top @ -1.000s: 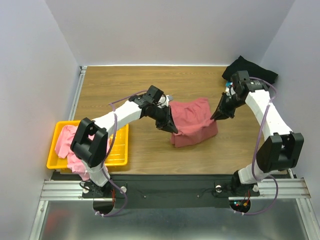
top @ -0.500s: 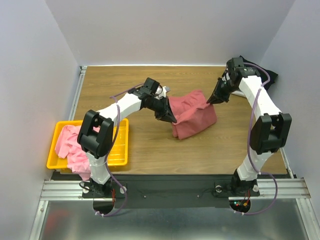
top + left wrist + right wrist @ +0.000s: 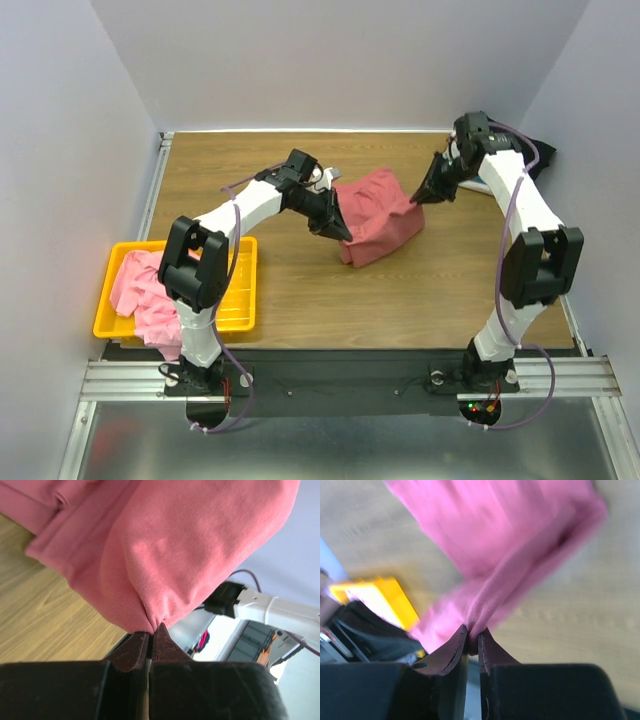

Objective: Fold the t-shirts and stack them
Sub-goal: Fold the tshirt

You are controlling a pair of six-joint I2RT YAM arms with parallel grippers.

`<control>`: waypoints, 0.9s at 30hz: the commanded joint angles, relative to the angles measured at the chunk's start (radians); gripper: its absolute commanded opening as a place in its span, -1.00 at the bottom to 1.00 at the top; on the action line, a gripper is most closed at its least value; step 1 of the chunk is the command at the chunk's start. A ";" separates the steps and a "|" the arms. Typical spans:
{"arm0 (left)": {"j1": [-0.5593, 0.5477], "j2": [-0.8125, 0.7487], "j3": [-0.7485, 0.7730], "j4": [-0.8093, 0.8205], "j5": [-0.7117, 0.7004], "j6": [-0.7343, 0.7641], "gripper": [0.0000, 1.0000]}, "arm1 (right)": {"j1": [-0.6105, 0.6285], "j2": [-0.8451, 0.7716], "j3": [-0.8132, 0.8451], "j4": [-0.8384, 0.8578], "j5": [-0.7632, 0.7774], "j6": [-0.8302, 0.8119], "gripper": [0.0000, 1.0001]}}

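I see left gripper (image 3: 343,236) pinching large dusty-red cloth t-shirt (image 3: 380,215) | right gripper (image 3: 415,198) pinching its right-hand edge

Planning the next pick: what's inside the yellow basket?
A bunched light pink t-shirt lies in the left of the yellow basket, spilling over its near rim. Anything beneath it is covered.

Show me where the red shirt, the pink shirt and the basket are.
red shirt (image 3: 385,215), top view, middle of the bunched cloth.
pink shirt (image 3: 140,288), top view, middle of the heap.
basket (image 3: 238,300), top view, bare slotted floor on its right side.
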 commanded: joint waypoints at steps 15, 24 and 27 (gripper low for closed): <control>-0.173 -0.386 -0.245 -0.088 0.034 -0.082 -1.00 | 0.039 -0.538 -0.400 -0.310 -0.163 0.027 -0.99; -0.200 -0.552 -0.389 0.048 -0.005 -0.274 -1.00 | 0.095 -0.589 -0.389 -0.310 -0.157 0.107 -0.99; -0.196 -0.557 -0.440 0.155 0.003 -0.334 -1.00 | 0.095 -0.542 -0.359 -0.305 -0.099 0.081 -0.99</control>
